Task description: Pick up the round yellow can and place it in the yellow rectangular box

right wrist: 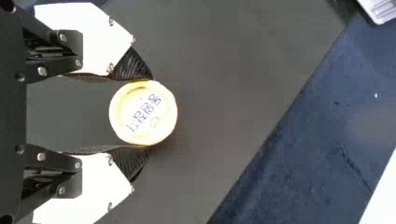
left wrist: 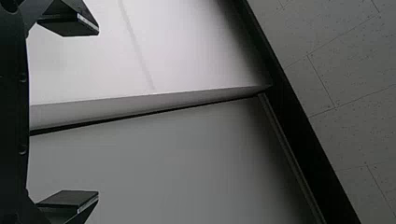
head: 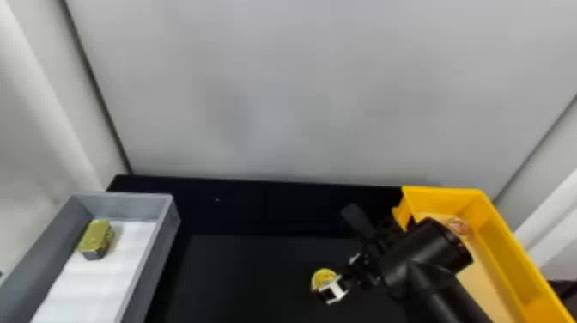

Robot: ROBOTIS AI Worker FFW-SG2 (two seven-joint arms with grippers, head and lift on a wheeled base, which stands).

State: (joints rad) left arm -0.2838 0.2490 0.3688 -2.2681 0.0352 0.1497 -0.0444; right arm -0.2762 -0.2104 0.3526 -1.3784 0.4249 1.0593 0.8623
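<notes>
Already, my right pincer (right wrist: pixel 150 113) has the round yellow can (head: pixel 322 278) pinched, one black finger (right wrist: pixel 131 66) on either side of it. The grip lies across opposite sides of the can's curve, I judge so that the two pushes meet through its middle and it can't roll out sideways. Its pale, flat end faces my wrist camera, which leaves the rim free of my fingers. The can is over the middle of the table (head: pixel 266 275), toward the near side; whether its underside bears on the surface, I can't tell.

My right arm (head: pixel 425 249) comes in from the near right, passing in front of part of the yellow rectangular box (head: pixel 513 253), where the can has to go. A reddish round item (head: pixel 459 226) lies in that box toward its far end, so a spot nearer me looks the wiser choice for setting down. Next I should lift high enough to clear the box wall, then carry right; too low, and the can could catch and twist.

At left, a gold block-shaped tin (head: pixel 96 238) sits on the white liner (head: pixel 92 283) of the grey bin (head: pixel 159 253). My left pincer (left wrist: pixel 98 113) is empty, fingers wide apart.
</notes>
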